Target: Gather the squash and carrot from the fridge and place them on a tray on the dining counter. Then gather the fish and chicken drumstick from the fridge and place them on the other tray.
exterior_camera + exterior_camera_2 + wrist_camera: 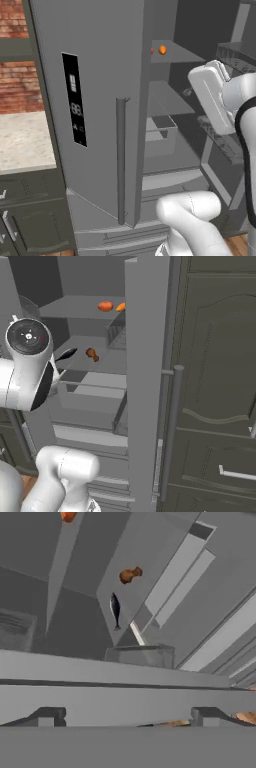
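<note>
Hand spread, empty; fish beside drumstick on fridge shelf; squash cut off.

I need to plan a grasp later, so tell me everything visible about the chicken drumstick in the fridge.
The chicken drumstick is a small reddish-brown piece with a thicker meaty end and a narrower bone end, and it looks browned. It lies flat on a grey fridge shelf, one level below the shelf holding the orange vegetables. In the hand view it lies near the dark fish, apart from it. Nothing but the shelf touches it.
</note>
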Tool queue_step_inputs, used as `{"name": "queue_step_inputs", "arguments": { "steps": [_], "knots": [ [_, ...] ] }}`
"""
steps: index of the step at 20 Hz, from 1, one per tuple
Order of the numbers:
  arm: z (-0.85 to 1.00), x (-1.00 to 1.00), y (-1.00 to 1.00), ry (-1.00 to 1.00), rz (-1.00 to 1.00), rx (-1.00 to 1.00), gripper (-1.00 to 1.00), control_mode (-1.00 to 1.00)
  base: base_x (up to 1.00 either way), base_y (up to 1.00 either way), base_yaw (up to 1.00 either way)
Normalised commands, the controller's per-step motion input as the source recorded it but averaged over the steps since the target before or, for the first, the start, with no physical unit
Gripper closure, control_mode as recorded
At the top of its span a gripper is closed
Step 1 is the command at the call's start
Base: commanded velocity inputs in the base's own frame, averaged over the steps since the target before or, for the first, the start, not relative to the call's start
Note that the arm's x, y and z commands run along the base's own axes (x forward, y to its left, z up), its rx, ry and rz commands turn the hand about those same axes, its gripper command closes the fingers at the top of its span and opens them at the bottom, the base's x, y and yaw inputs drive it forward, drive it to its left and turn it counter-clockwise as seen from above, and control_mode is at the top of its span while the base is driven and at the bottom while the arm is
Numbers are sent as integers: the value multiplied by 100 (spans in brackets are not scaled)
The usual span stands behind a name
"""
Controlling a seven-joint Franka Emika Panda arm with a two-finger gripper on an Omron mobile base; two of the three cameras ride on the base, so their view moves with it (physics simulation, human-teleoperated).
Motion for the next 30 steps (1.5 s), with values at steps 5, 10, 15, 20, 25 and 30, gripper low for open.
{"name": "queue_step_inputs", "arguments": {
  "steps": [5,10,15,20,25,30],
  "knots": [
    [-1,4,7,7,0,23,-100,-100,0,0,0],
    [-2,1,2,11,0,21,-100,-100,0,0,0],
    [-17,4,25,15,3,17,-100,-100,0,0,0],
    [-19,14,42,14,5,10,-100,-100,0,0,0],
    [-16,13,21,5,9,3,-100,-100,0,0,0],
    [-14,2,0,-1,14,0,-100,-100,0,0,0]
  ]
}}
